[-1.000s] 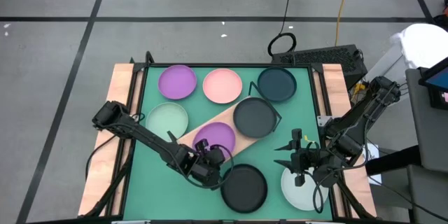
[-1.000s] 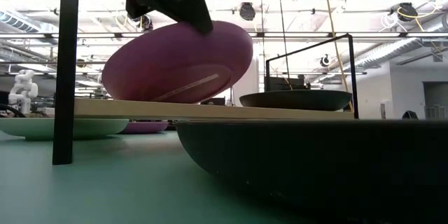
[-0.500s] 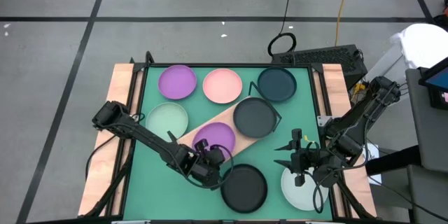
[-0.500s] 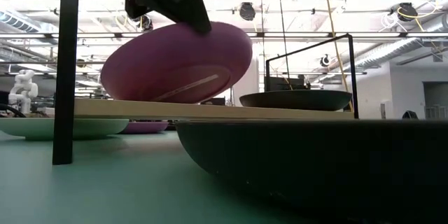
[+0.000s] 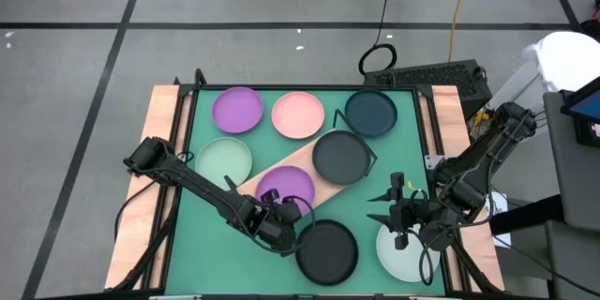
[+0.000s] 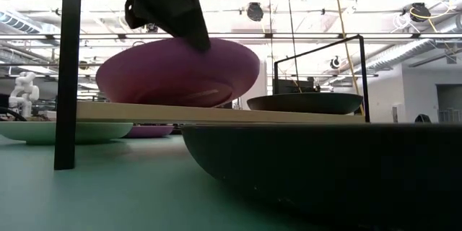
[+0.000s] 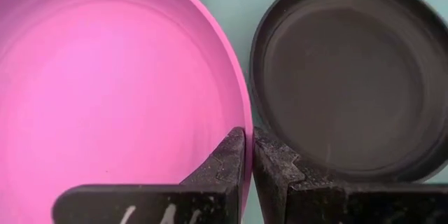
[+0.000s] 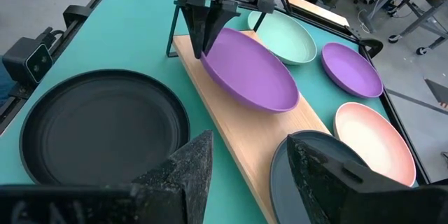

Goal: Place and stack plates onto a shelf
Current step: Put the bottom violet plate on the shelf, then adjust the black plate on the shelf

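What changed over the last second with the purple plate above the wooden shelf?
The left gripper, shut on the rim of the round purple plate, lowered and levelled it toward the light wooden shelf board; its far edge now sits near the board. Unchanged: the grip, the dark plate on the shelf, the other plates, and the right gripper, open beside the shelf.

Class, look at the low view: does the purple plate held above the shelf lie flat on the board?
No: the purple plate is tilted, its rim pinched by the left tool above the shelf.
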`<state>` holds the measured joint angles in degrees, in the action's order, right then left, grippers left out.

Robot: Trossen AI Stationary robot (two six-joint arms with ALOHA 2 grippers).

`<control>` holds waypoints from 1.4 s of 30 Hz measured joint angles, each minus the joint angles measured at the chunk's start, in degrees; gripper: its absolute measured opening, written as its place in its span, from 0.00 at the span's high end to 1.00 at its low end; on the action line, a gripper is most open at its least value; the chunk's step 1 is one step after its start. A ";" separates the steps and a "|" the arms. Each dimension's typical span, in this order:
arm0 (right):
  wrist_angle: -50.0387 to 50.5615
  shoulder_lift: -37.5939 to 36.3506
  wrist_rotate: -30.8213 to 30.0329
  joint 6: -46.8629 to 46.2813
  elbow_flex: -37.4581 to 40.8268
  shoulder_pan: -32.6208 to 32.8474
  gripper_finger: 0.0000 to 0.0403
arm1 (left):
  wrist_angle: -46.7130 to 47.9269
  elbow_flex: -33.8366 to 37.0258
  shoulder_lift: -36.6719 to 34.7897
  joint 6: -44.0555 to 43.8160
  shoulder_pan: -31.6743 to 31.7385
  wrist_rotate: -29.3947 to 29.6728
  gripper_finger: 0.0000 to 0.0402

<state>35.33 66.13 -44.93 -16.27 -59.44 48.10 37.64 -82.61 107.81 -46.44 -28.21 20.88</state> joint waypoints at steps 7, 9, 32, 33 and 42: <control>0.02 -0.02 0.00 0.00 0.00 0.00 0.59 | 3.29 0.00 0.00 -2.97 0.28 -0.09 0.93; 0.02 0.00 0.00 0.00 0.00 0.00 0.59 | 3.21 0.00 0.00 -2.75 0.31 -0.29 0.92; -15.38 0.14 3.99 7.22 7.12 -9.67 0.60 | -1.71 0.00 -4.36 6.16 -0.40 4.79 0.69; -16.45 0.30 4.94 7.58 7.54 -10.88 0.60 | -1.89 0.00 -4.94 7.70 -0.73 6.57 0.69; -18.46 4.62 11.58 9.49 8.98 -18.09 0.79 | -7.74 0.00 -10.29 24.03 -3.70 13.49 0.69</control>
<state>16.87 70.75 -33.35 -6.78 -50.46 30.01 29.90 -82.61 97.52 -22.41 -31.90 34.37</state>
